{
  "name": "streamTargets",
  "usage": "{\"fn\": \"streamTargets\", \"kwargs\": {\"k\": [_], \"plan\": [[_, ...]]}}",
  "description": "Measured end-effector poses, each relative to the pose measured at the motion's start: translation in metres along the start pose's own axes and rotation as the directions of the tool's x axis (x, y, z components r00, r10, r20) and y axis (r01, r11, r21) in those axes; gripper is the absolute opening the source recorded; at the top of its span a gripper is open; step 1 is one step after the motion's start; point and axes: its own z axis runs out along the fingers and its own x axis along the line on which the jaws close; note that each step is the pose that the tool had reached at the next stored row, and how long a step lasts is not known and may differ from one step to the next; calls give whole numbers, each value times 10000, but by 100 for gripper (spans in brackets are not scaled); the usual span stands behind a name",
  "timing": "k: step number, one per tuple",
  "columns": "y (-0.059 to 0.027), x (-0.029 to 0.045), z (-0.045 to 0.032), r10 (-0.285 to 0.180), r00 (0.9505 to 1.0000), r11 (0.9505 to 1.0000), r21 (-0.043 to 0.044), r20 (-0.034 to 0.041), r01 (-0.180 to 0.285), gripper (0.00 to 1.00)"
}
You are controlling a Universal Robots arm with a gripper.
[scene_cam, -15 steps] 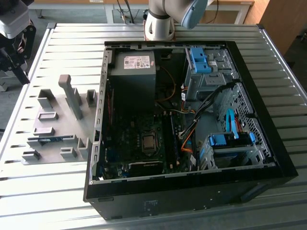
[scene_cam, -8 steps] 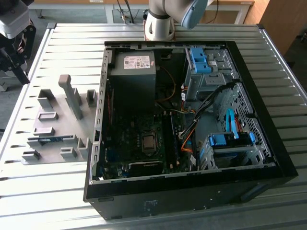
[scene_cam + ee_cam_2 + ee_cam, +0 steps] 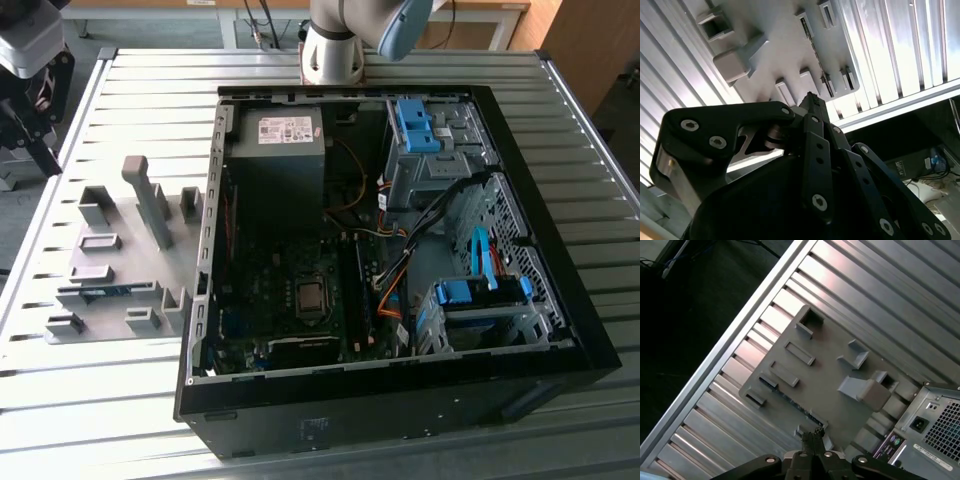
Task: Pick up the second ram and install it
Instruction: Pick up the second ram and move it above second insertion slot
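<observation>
So right now it's at the pick-up stage, nothing grabbed yet. The gripper (image 3: 812, 434) hangs above the grey fixture plate (image 3: 120, 240) on the slatted table (image 3: 120, 400), on the exterior view's left of the open PC case (image 3: 560, 300). Its fingers look pressed together with nothing between them. The second ram (image 3: 100, 292) sits on edge in a long slot of that plate, and in the first wrist view it's the dark strip (image 3: 790, 400) just ahead of the fingertips, well apart from the case. My guess is that the grab calls for spreading the fingers, lining them up across the stick's thin faces and coming straight down, since the neighbouring blocks leave little room.
</observation>
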Motion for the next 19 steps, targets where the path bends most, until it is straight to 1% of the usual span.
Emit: {"fn": "streamTargets", "kwargs": {"k": [6, 8, 10, 12, 15, 19], "plan": [[1, 1, 0, -480, 9988, 9988, -3, -15, 480, 10], [1, 2, 1, -745, 9972, 9972, -5, -24, 745, 10], [1, 2, 3, -1055, 9944, 9944, -8, -33, 1055, 10], [1, 2, 6, -1409, 9900, 9900, -11, -44, 1409, 10], [1, 3, 8, -1917, 9814, 9815, -17, -61, 1917, 10], [2, 4, 12, -2554, 9668, 9668, -25, -78, 2554, 10]]}}
